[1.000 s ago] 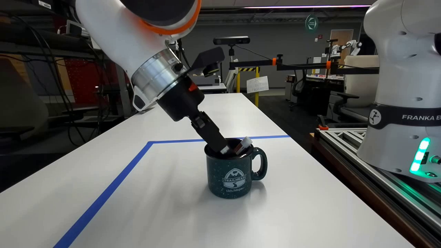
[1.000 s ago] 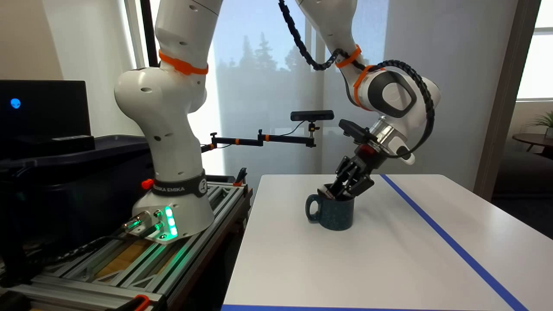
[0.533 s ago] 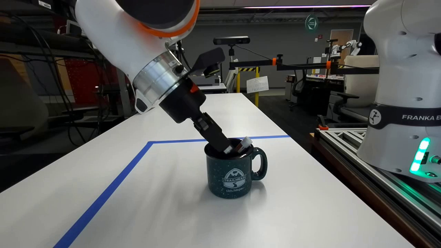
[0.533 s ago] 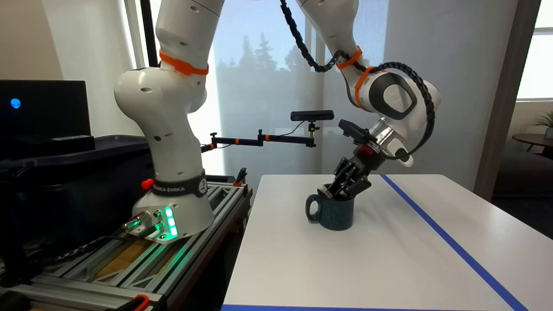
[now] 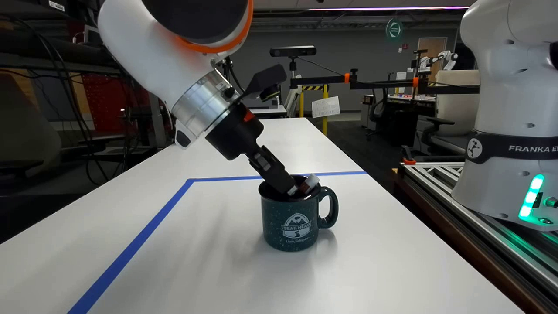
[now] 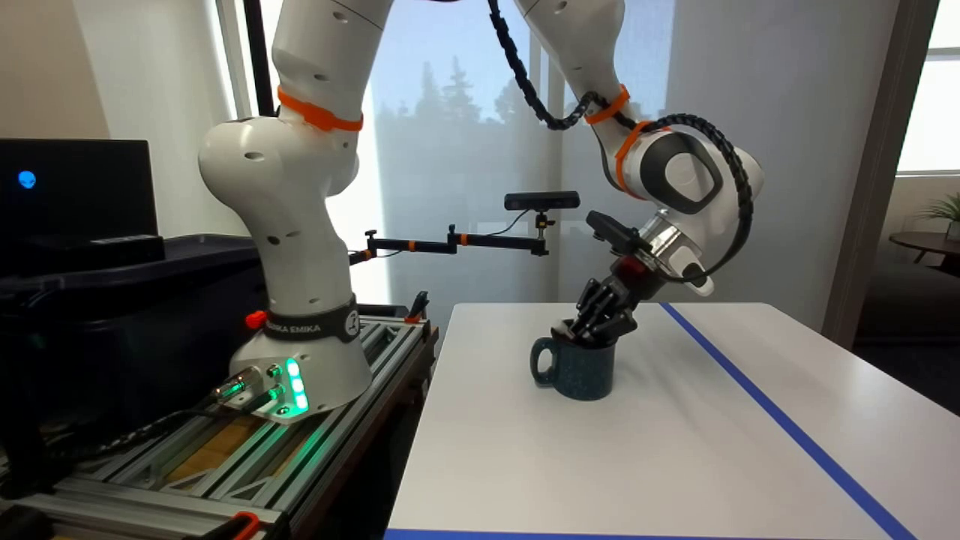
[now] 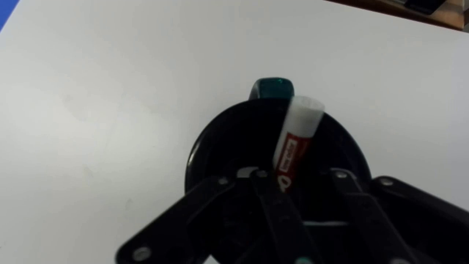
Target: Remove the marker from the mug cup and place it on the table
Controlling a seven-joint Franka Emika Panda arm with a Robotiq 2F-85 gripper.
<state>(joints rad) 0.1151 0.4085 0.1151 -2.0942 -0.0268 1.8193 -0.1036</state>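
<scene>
Red-labelled marker [image 7: 297,141] leans in Trailhead mug [image 5: 287,218], pincer [image 7: 302,176] spread nearby. Approach seems done; grasping, lifting, placing on counter [image 5: 218,270] remain.

We see a glossy, glazed-looking mug cup [image 5: 279,220], a smooth, plastic-looking marker [image 7: 298,143] and a smooth table [image 5: 209,266] with a soft sheen. The wrist collar [image 5: 204,103] is shiny metal, the rails [image 6: 165,501] duller metal. Far back in an exterior view, we spot a matt paper sheet [image 5: 326,107].
</scene>
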